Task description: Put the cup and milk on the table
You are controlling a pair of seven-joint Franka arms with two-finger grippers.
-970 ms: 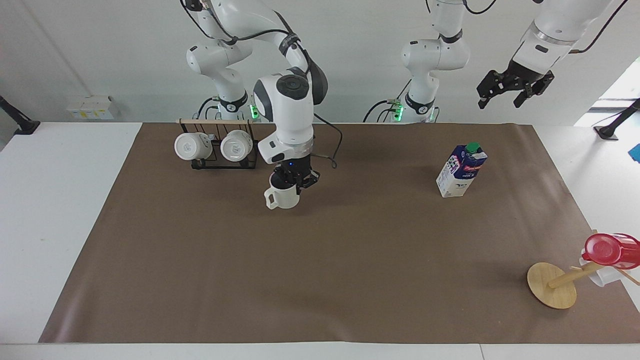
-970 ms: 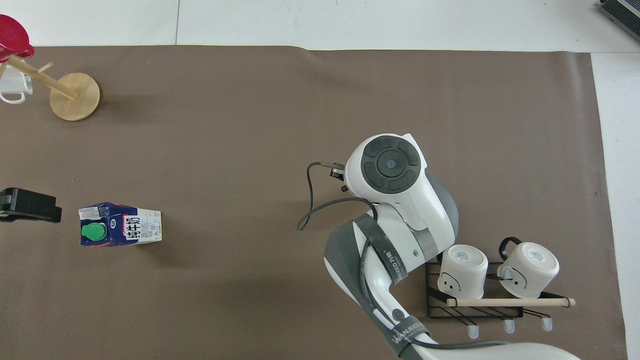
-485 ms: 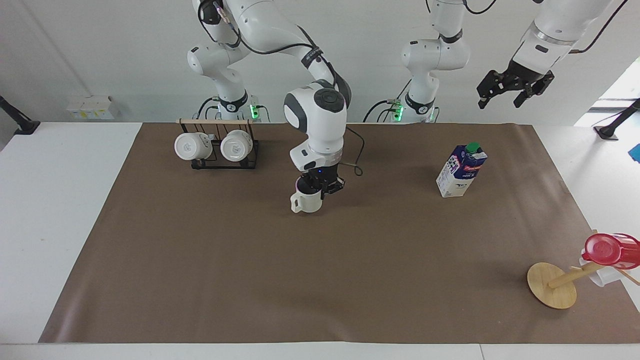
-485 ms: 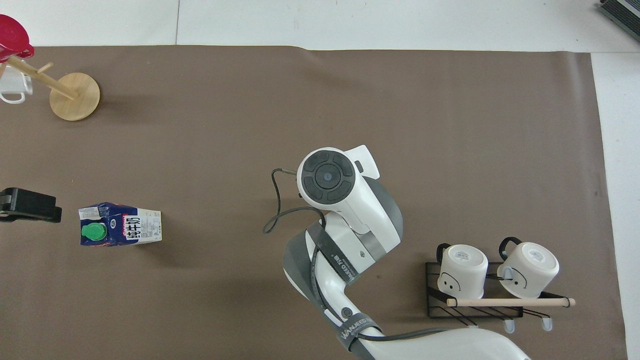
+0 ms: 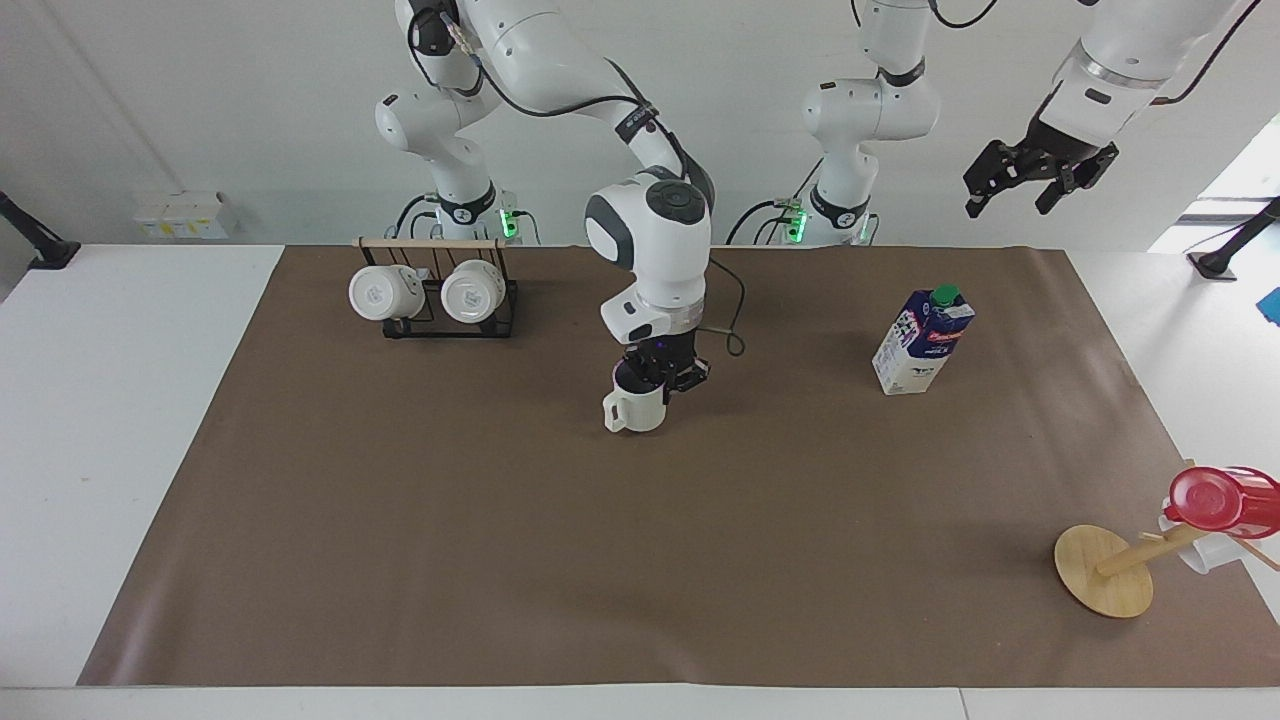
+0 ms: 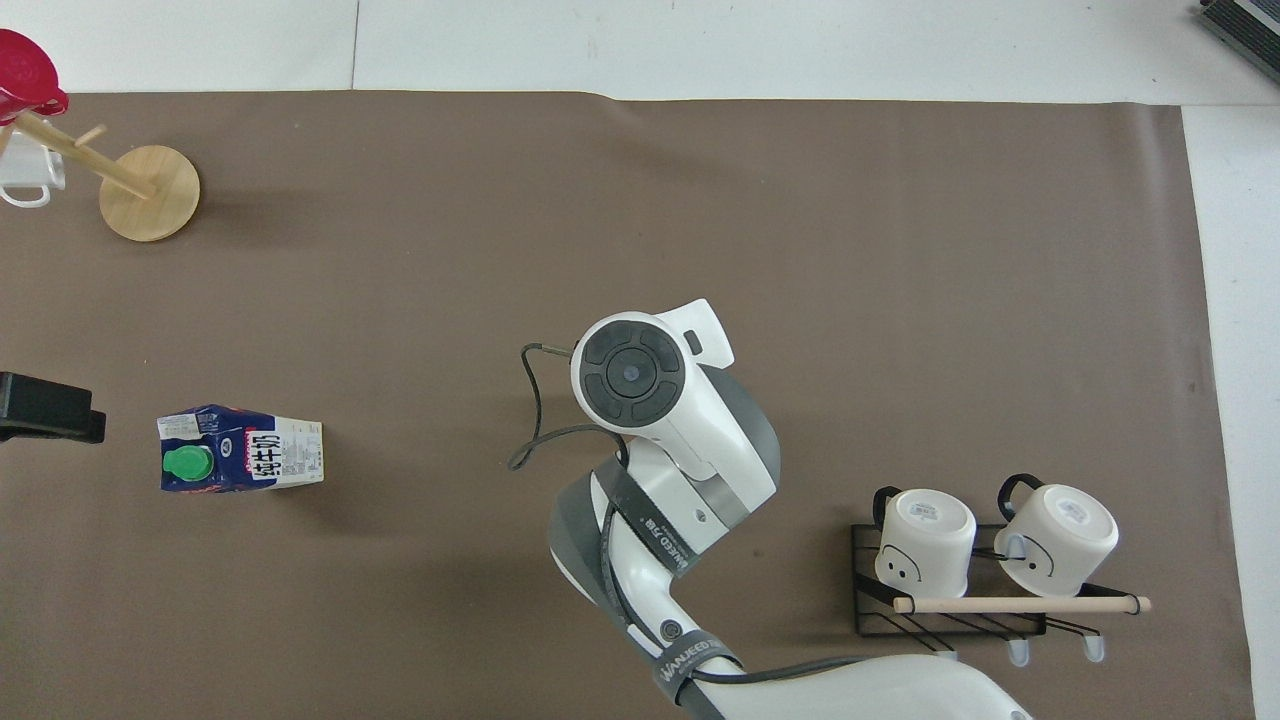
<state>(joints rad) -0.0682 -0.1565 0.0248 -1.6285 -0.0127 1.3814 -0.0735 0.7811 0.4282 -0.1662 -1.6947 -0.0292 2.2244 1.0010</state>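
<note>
Mid-table (image 5: pixel 420 520) — cup (image 5: pixel 640 408) shifted milkward (image 5: pixel 922 342).

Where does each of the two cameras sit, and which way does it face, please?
Facing view: high across the table, looking at the robots; both bases and arms show, the right gripper on the cup, the left gripper raised near the milk.
Overhead view: above the middle of the table, looking steeply down; the right arm hides the cup, and the left gripper only peeks in.
Shared: the milk and mug rack.
</note>
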